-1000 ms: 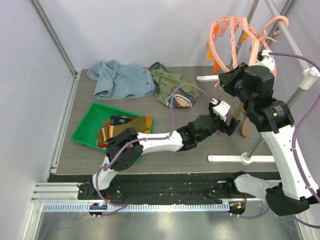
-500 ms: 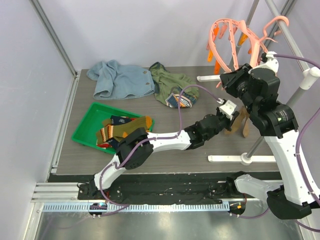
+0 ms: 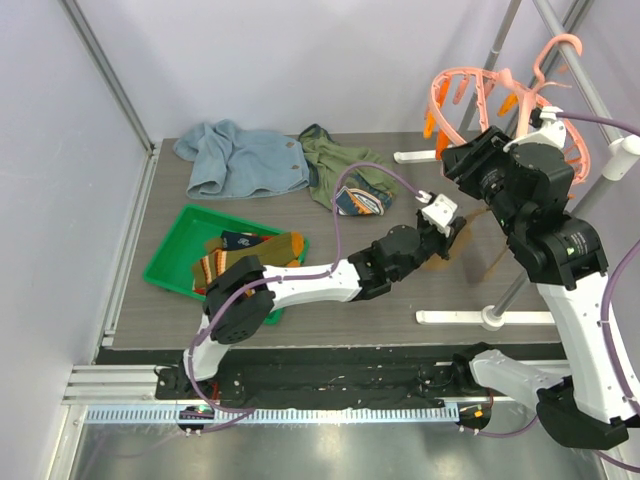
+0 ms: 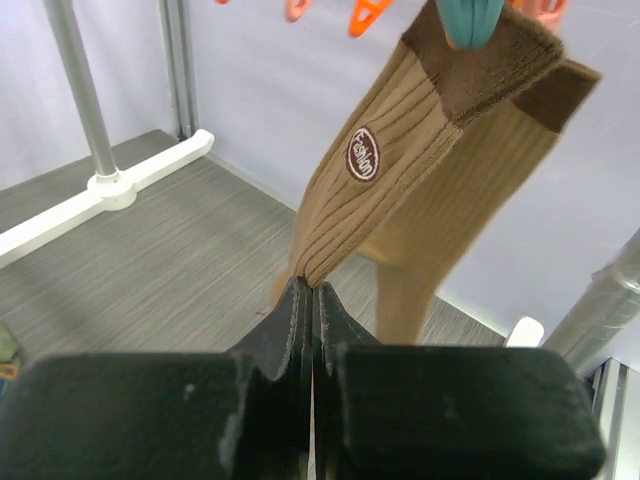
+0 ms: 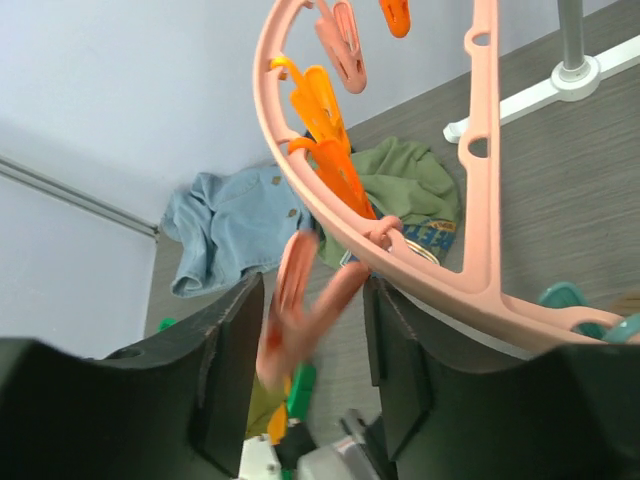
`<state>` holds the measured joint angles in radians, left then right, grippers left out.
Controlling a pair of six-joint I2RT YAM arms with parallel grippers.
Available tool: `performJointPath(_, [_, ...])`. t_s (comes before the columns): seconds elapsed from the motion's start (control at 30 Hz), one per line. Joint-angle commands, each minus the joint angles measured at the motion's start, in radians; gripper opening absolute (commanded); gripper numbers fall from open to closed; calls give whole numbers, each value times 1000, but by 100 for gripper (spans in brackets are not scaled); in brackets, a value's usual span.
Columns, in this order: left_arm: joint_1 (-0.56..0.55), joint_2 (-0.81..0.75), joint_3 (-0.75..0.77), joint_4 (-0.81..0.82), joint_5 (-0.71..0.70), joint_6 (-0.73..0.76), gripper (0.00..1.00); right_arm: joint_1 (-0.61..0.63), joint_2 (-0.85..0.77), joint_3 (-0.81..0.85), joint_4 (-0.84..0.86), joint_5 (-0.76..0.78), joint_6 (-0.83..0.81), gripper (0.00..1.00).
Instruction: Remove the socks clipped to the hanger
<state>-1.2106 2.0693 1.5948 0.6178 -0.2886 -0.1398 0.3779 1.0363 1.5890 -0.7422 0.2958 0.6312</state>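
- Tan ribbed sock (image 4: 400, 190) hangs cuff-up under the hanger (image 5: 486, 95), well above the table (image 4: 150, 260), its cuff bitten by a teal clip (image 4: 468, 18). A second tan leg hangs just behind it in what looks like the same clip.
- My left pincer (image 4: 310, 292) is fully closed on the lower edge of that sock. Only a thin fold of cloth sits between the tips.
- My right pincer (image 5: 310, 300) is up at the hanger's ring, jaws apart with a pink clip (image 5: 300, 290) between them. The clip is blurred, and I cannot tell whether a pad touches it.
- Other socks (image 3: 262, 250) lie in the green tray (image 3: 163, 262) at my left, well apart from all this.
- Risk one: the pinch is shallow. If I pull down, I judge the fold could slide out of my left tips and leave the sock hanging.
- Risk two: the teal clip appears shut on the cuff. Pulling against it may stretch the sock or drag the whole hanger sideways, setting it swinging, perhaps lifting its hook off the rack.
- Risk three: my right jaws surround the pink clip, not the teal one. Squeezing there would free nothing that my left holds.
- Risk four: both tan legs may come away together or only one, and a loose one could drop to the table by the pole (image 4: 78, 90) instead of going to the tray.
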Motion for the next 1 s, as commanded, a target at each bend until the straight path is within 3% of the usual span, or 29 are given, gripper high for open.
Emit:
performJointPath(0.0, [-6,-100,-44,17,-41,19,0,4,-5,89,-79,5,-91,55])
performJointPath(0.27, [-6,-156,-93,-12,-92,35,0,4,2,193,-233,37,-166,66])
performJointPath(0.53, [-6,-215,-117,-55,-124,23,0,4,-13,284,-328,115,-192,66])
performJointPath(0.7, [-12,-268,-165,-76,-129,2,0,6,-61,224,-359,183,-200,63])
performJointPath(0.97, [-40,-324,-213,-96,-142,17,0,4,-59,112,-326,123,-245,61])
